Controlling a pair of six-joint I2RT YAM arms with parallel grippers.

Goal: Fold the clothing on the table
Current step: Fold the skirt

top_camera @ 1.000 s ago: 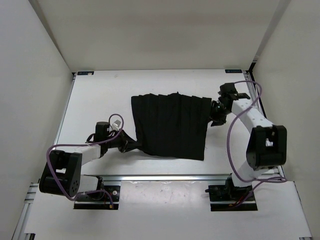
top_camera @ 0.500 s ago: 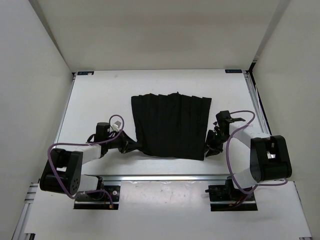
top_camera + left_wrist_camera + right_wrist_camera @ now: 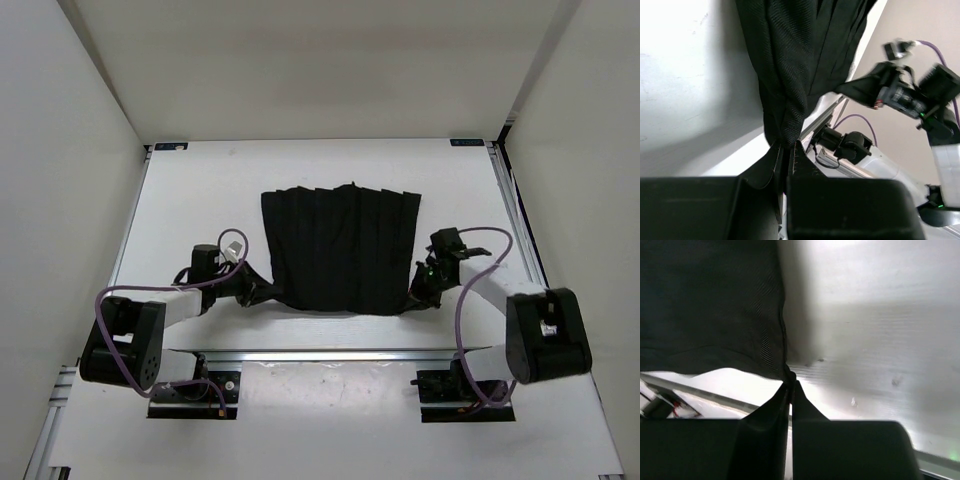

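While left claw (image 3: 262,291), right claw (image 3: 418,293) pinch corners, one clothing (image 3: 340,250) on table (image 3: 200,200).

Both arms lie low over the surface, reaching inward from their bases at the near edge. The left arm (image 3: 165,303) stretches rightward, and its left tool (image 3: 262,292) is pinched on the near left corner of the clothing (image 3: 340,250), fingers (image 3: 802,162) pressed almost together. The right arm (image 3: 490,285) bends at its elbow on the far right and extends leftward. Its right tool (image 3: 418,293) is clamped on the near right corner, with only a thin fold of fabric between the tips.
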